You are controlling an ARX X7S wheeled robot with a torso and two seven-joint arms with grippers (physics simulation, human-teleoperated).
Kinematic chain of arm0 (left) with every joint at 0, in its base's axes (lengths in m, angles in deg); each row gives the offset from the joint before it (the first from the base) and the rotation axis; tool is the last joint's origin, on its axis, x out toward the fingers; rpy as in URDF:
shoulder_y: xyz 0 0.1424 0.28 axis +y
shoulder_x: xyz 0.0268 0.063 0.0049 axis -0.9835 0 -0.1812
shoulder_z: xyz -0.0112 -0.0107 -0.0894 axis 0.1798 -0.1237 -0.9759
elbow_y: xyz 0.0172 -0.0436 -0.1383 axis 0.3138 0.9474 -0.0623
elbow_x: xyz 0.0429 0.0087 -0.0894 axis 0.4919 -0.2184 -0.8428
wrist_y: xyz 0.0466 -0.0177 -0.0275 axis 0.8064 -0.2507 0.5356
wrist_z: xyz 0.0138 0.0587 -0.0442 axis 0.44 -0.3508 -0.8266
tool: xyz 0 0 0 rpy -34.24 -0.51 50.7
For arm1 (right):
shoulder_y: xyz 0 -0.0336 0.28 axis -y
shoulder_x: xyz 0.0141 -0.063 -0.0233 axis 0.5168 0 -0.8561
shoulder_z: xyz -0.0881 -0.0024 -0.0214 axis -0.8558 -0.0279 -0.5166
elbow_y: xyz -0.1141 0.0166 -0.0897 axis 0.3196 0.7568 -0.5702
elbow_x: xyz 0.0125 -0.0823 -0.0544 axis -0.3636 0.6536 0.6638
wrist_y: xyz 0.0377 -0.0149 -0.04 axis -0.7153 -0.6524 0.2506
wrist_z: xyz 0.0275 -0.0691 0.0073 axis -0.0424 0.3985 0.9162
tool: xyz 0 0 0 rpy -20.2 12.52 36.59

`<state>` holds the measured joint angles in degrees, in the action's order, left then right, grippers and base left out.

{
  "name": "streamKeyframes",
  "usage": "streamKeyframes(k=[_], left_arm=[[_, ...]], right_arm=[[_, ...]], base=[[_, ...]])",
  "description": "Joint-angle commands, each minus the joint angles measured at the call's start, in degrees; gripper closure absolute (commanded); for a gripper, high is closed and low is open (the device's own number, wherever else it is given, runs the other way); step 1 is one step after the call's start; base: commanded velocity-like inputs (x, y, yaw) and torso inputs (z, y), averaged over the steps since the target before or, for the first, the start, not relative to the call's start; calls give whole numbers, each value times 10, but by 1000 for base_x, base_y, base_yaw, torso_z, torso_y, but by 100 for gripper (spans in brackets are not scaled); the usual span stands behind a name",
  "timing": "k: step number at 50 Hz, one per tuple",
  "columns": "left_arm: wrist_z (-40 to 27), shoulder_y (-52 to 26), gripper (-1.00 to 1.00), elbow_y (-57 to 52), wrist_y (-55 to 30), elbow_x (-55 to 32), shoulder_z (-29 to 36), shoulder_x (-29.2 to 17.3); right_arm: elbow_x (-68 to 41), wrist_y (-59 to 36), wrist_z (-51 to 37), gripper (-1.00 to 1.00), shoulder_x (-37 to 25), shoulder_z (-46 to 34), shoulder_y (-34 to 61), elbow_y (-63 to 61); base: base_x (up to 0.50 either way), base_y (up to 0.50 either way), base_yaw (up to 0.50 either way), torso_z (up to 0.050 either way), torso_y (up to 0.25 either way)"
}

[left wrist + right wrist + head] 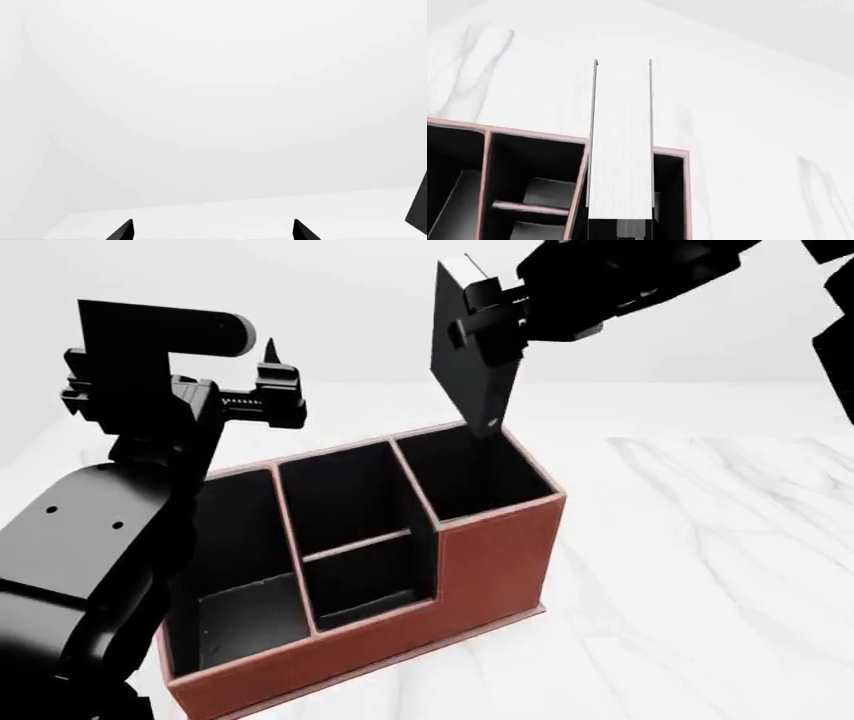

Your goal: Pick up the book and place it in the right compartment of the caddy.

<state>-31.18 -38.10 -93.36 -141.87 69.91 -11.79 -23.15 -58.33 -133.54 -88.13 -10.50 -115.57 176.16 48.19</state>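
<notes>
- Book (470, 350) is held clamped in the right gripper (497, 322), hanging below it nearly upright with a slight tilt, lower corner just above the rim of the right compartment (467, 475).
- Grip is taken at the book's upper part, presumably so that the free lower end can enter the opening first.
- In the right wrist view the white page edge (620, 145) is seen running straight away from the gripper, over the wall between the right compartment (670, 200) and the middle section (534, 190); alignment is judged not yet centred.
- Caddy (494, 560) is seen resting on the marble table (707, 570), directly beneath the right gripper.
- Left gripper (254, 390) is held with jaws apart and empty, raised beside the caddy's low end; its fingertips (123, 231) face only blank background.
- Next step is judged to be a small shift toward the compartment's middle, then a lowering.
- Risk noted: the book's corner catching on the rim or divider.
</notes>
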Motion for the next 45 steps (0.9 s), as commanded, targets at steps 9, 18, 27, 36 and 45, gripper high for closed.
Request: streamKeyframes(k=[9,18,27,36,45], left_arm=[[-2,-2,-100,1,0,-5,1,-3],[-3,-2,-100,1,1,-6,1,-5],[-5,3,-100,2,5,-7,1,-6],[-5,5,-100,7,10,-7,4,-7],[-6,6,-100,9,11,-9,3,-8]], right_arm=[[135,48,148,100,121,-75,-7,227],[139,48,157,100,121,-75,-15,230],[153,67,170,100,121,-63,-45,238],[169,70,177,100,121,-57,-73,238],[190,60,177,100,121,-52,-85,233]], base=[[0,0,0,0,1],[0,0,0,0,1],[0,0,0,0,1],[0,0,0,0,1],[0,0,0,0,1]])
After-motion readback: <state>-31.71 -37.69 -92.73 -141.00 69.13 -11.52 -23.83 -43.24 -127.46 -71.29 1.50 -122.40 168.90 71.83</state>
